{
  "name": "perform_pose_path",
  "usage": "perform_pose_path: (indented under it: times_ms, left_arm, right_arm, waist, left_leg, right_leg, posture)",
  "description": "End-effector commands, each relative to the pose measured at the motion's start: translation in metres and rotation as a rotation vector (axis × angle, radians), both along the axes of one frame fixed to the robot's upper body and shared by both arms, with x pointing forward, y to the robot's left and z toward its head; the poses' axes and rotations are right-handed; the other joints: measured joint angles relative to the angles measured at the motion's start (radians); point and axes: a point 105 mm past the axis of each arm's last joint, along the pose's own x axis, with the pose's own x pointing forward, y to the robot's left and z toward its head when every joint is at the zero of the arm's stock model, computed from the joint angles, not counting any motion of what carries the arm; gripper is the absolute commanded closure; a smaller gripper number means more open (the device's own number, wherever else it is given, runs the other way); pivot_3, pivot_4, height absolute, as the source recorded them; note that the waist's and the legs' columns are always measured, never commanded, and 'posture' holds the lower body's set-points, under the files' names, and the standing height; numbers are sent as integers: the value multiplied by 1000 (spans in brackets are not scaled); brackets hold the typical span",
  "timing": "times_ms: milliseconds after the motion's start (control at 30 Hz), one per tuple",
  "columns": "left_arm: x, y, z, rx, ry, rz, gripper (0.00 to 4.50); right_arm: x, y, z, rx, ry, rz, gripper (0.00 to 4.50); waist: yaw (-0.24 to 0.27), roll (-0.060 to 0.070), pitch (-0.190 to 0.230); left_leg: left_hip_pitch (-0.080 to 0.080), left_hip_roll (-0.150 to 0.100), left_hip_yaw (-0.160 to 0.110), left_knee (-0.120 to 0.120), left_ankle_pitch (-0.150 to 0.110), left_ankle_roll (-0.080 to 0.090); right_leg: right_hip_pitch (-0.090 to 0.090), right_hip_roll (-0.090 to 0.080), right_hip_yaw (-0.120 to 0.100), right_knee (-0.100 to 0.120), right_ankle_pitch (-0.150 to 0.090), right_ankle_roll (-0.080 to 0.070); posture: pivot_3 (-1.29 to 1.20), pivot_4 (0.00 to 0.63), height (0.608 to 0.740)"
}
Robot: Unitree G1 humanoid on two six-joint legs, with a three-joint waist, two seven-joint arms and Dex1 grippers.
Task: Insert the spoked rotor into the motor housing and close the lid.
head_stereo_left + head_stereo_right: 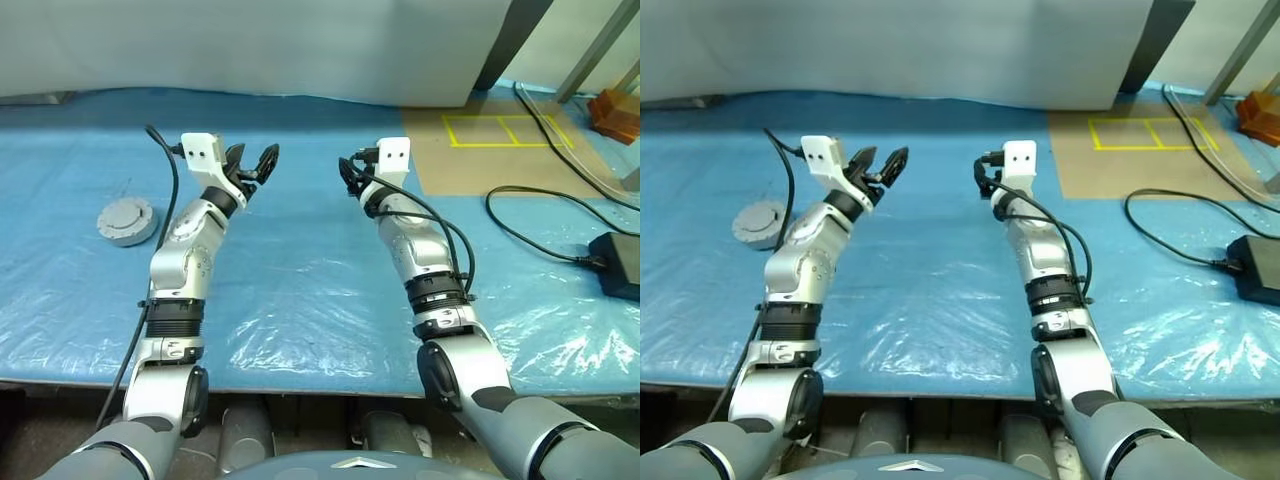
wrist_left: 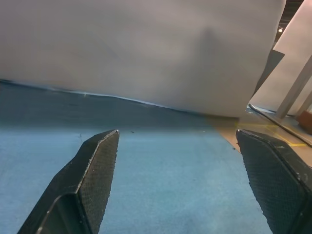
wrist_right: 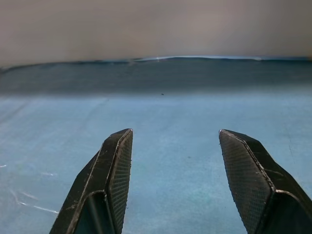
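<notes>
No text, label, brand or number can be read in any of the pictures. The only sign is a marking of yellow tape (image 1: 505, 130) on the brown patch on the table top beside the blue sheet: a rectangle divided into boxes, with nothing written inside.

We see a table (image 1: 300, 290) covered in blue plastic sheeting. The closed motor housing (image 1: 126, 221) sits near its left edge; a black box (image 1: 620, 262) and cables (image 1: 540, 215) lie toward its right edge.
</notes>
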Motion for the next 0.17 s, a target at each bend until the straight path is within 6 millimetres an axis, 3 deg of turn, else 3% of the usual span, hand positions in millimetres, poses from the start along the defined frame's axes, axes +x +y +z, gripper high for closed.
perform_pose_path:
  times_ms: [33,167]
  left_arm:
    - [-8,12,11,20,-46,49,478]
    - [-18,18,9,33,-44,56,478]
  right_arm:
    - [-2,13,27,29,-111,51,1598]
    - [-3,17,24,20,-111,52,1598]
  waist:
    - [-1,0,0]
    - [0,0,0]
  left_leg:
    - [0,0,0,0,0,0]
    - [0,0,0,0,0,0]
  right_leg:
    - [0,0,0,0,0,0]
    - [0,0,0,0,0,0]
  posture:
    - [0,150,740]
    - [0,150,740]
